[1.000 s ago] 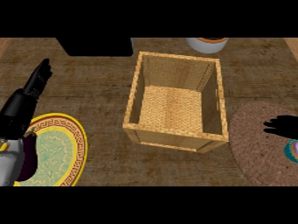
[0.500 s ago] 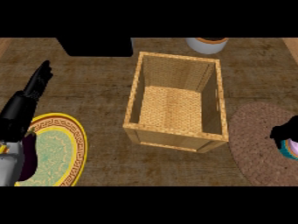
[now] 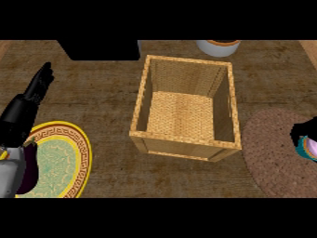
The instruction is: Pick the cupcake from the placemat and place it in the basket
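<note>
The cupcake (image 3: 316, 148), pink frosting in a teal wrapper, sits at the right edge of view over the round, brown, coarse-woven placemat (image 3: 274, 153). My right hand (image 3: 313, 130) is curled round it, black fingers hiding much of its far and left side. Left of the placemat, at mid-desk, stands the rectangular wicker basket (image 3: 143, 100), tall-walled, its woven floor bare. My left hand (image 3: 27, 100) rests at the left, fingers straight and pointing away, holding nothing. Beneath its forearm lies a round plate (image 3: 64, 162) with a yellow patterned rim. The desk (image 3: 92, 93) is dark, rough-grained wood. At the far edge stand a white cylindrical vessel (image 3: 218, 46) and a black block (image 3: 97, 49).
</note>
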Tool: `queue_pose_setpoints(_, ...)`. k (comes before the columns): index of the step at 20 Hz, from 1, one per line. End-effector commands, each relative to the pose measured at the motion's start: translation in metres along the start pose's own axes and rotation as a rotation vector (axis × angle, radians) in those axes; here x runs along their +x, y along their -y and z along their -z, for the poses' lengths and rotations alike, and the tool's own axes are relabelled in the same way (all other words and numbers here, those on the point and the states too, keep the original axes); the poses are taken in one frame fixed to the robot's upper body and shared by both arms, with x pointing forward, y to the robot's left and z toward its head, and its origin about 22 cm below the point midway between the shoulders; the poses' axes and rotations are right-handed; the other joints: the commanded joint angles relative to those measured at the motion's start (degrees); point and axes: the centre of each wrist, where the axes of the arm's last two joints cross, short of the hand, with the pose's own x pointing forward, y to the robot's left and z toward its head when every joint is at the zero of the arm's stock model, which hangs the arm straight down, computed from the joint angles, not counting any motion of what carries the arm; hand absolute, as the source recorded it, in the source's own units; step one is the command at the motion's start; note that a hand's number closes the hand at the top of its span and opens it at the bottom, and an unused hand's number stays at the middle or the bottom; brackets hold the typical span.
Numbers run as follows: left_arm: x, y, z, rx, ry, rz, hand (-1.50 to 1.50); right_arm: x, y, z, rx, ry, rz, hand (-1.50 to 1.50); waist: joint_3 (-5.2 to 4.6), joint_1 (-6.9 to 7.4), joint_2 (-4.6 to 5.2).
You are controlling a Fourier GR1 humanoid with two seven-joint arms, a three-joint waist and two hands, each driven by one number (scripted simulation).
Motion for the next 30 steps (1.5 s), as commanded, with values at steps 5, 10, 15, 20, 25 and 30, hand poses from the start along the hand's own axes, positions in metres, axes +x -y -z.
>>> queue_pose_setpoints(5, -0.011, 0.006, -0.012, -0.002, -0.012, -0.021, 0.0, -0.012, 0.008, 0.0, -0.308, -0.528, 0.226, 1.5, 0.13, 0.14, 0.06)
queue_pose_setpoints(10, -0.009, -0.01, -0.012, 0.011, -0.017, 0.006, 0.0, -0.01, 0.047, -0.014, -0.654, -0.503, 0.311, 1.5, 0.07, -0.97, -0.44)
queue_pose_setpoints(15, -0.004, -0.003, -0.015, 0.012, -0.033, 0.007, 0.0, 0.006, 0.101, -0.01, -0.968, -0.213, 0.565, 1.5, 0.12, -1.3, -1.19)
queue_pose_setpoints(20, -0.007, -0.009, -0.02, 0.003, -0.031, 0.006, 0.0, 0.025, 0.166, -0.054, -1.055, -0.026, 0.596, 1.5, 0.01, -1.38, -0.94)
queue_pose_setpoints(25, 0.007, -0.002, -0.001, 0.013, -0.017, 0.005, 0.0, 0.081, 0.23, -0.079, -1.047, 0.087, 0.609, 1.5, 0.01, -1.3, -0.68)
queue_pose_setpoints(30, 0.007, 0.009, -0.002, -0.006, -0.025, -0.005, 0.0, 0.143, 0.275, -0.091, -0.965, 0.125, 0.63, 1.5, 0.01, -0.59, -0.59)
